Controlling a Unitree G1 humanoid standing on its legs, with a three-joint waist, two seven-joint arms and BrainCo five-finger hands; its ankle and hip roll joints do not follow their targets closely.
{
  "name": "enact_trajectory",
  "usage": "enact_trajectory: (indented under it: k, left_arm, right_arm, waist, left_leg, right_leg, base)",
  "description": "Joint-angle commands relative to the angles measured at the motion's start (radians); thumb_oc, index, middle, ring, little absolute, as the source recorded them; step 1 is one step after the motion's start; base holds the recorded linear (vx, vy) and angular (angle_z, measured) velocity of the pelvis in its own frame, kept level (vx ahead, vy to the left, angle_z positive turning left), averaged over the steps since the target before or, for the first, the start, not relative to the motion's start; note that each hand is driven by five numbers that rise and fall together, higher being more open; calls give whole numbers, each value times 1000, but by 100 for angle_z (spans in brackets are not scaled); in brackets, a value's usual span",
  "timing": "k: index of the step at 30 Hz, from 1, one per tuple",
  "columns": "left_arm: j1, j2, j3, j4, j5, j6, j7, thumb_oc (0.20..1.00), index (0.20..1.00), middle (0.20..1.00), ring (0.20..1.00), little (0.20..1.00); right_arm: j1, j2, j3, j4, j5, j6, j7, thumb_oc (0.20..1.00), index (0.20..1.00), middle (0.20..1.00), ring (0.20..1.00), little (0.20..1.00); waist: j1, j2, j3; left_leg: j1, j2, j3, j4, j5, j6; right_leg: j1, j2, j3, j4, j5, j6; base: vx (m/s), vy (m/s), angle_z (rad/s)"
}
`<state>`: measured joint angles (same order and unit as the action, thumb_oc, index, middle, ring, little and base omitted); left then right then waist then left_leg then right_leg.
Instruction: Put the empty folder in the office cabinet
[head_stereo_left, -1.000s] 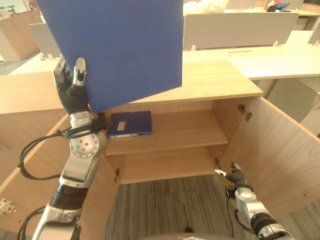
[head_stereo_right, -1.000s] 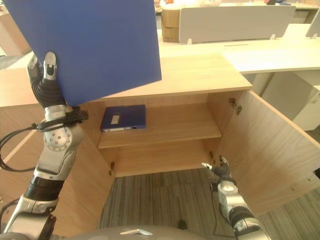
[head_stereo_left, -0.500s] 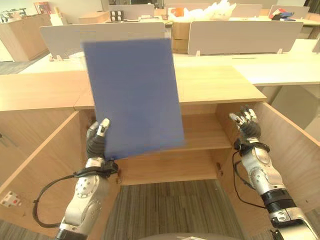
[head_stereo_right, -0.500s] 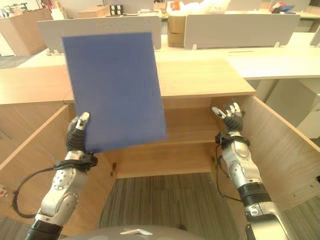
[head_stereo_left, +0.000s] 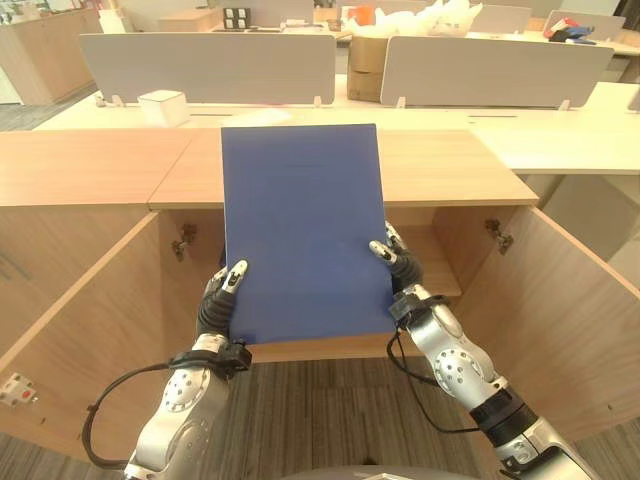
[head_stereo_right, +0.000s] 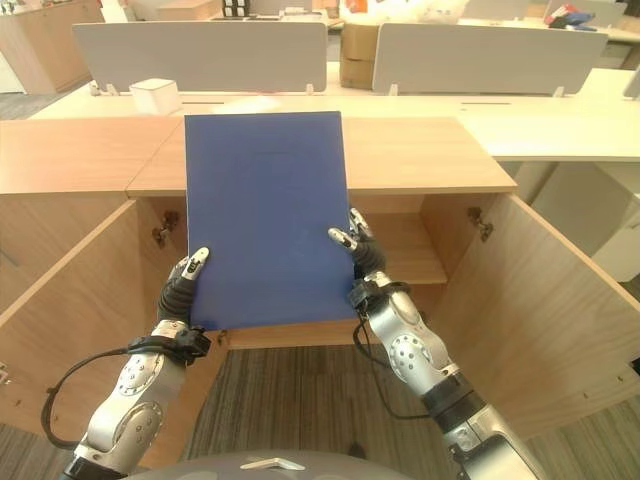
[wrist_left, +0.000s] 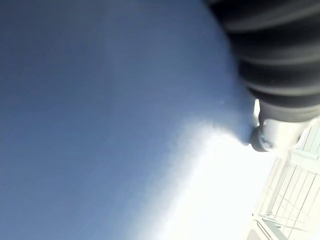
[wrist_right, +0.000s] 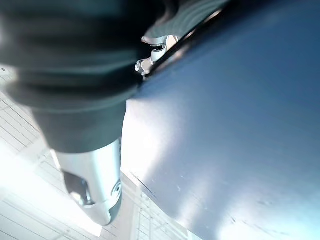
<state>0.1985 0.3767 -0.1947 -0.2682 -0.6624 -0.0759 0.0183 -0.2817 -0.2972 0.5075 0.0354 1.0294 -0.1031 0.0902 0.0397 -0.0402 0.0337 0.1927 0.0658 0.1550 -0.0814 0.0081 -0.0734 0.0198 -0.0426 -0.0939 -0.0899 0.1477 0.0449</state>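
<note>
From the left eye view, the blue folder (head_stereo_left: 303, 225) stands upright between the two robot hands, in front of the open office cabinet (head_stereo_left: 440, 180). The left robot hand (head_stereo_left: 219, 303) pinches the folder's lower left corner, thumb on the front face. The right robot hand (head_stereo_left: 396, 268) is at the folder's right edge, fingers still open. Past the right robot hand, a cabinet shelf (head_stereo_left: 440, 268) shows, and beyond it the open right door (head_stereo_left: 570, 310).

From the right eye view, the open left door (head_stereo_right: 70, 310) stands beside the left robot hand.

From the left wrist view, the folder's blue face lies against the robot hand's ribbed cover.

From the right wrist view, the thumb (wrist_right: 95, 182) sticks out beside the folder.
</note>
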Motion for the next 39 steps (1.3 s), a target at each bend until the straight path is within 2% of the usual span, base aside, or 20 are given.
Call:
enact_trajectory:
  k: [1,5,10,11,12,13,23,31,32,33,37,39]
  left_arm:
    - [-45,26,-20,-123,1,-65,-20,200,200,200,200,200]
    - [-38,40,-9,-138,1,-67,-25,200,200,200,200,200]
    - [-34,49,-6,-140,-11,-64,-33,200,200,200,200,200]
    - [-34,47,-5,-138,-13,-63,-33,200,200,200,200,200]
    - [-35,47,-5,-137,-14,-61,-33,200,200,200,200,200]
    - [-33,48,-1,-138,-13,-60,-34,200,200,200,200,200]
    - [18,26,1,-123,-39,-35,-67,200,200,200,200,200]
    - [93,61,-32,-65,-13,6,-125,203,203,203,203,203]
    - [99,66,-26,-61,3,4,-121,843,843,843,843,843]
    - [113,66,-10,-58,29,-2,-114,1000,1000,1000,1000,1000]
    - [185,59,92,-3,149,-45,-93,1000,1000,1000,1000,1000]
    - [208,54,120,7,162,-52,-89,1000,1000,1000,1000,1000]
  right_arm:
    - [-113,39,61,-66,-44,11,36,1000,1000,1000,1000,1000]
    - [-118,5,114,-101,-65,44,63,1000,1000,1000,1000,1000]
    - [-97,-33,122,-127,-67,55,81,1000,1000,1000,1000,1000]
    - [-87,-35,116,-125,-62,56,81,464,464,464,464,464]
    - [-78,-38,112,-126,-59,56,83,357,357,357,357,357]
    - [-69,-37,106,-128,-60,58,85,200,200,200,200,200]
    - [69,-22,20,-158,-37,51,99,200,200,200,200,200]
    - [166,-29,-25,-119,-62,80,82,200,200,200,200,200]
    - [177,-34,-31,-113,-68,84,80,200,200,200,200,200]
    - [185,-36,-36,-105,-78,90,84,200,200,200,200,200]
    - [286,-97,-75,-75,-124,121,140,200,200,200,200,200]
    - [313,-114,-83,-71,-137,129,158,200,200,200,200,200]
  waist:
    - [-1,-36,-20]
    - [8,-41,-19]
    - [15,-49,-17]
    - [15,-50,-16]
    - [16,-51,-16]
    - [18,-52,-15]
    - [23,-66,-5]
    - [19,-72,13]
    - [19,-73,18]
    - [23,-75,21]
    - [55,-92,57]
    - [64,-95,67]
  left_leg:
    - [-70,-8,-46,-6,-60,0]
    - [-72,-7,-52,-6,-58,-1]
    - [-78,-6,-62,-6,-55,-2]
    - [-79,-7,-63,-6,-55,-2]
    - [-80,-7,-63,-6,-55,-2]
    - [-81,-7,-65,-6,-54,-2]
    - [-88,-7,-66,-6,-54,1]
    - [-103,-5,-63,-6,-52,3]
    - [-107,-5,-65,-6,-50,3]
    - [-111,-5,-67,-6,-49,3]
    - [-145,-8,-87,-6,-36,0]
    - [-156,-8,-93,-6,-32,-1]
  right_leg:
    - [54,-92,-35,3,-129,94]
    - [55,-93,-45,3,-130,94]
    - [57,-94,-53,3,-132,95]
    - [57,-94,-55,3,-132,95]
    - [57,-95,-57,3,-132,96]
    - [56,-95,-59,3,-132,97]
    - [49,-99,-64,3,-129,102]
    - [32,-97,-59,3,-124,106]
    - [27,-97,-59,3,-123,107]
    - [24,-96,-61,3,-123,107]
    - [4,-98,-78,3,-122,111]
    - [-1,-98,-85,3,-123,112]
  base:
    - [2,12,6]
    - [3,5,2]
    - [6,7,8]
    - [7,14,9]
    - [5,12,7]
    - [8,16,4]
    - [0,0,0]
    - [0,0,0]
    - [0,0,0]
    - [0,0,0]
    - [-35,-41,6]
    - [-49,-41,19]
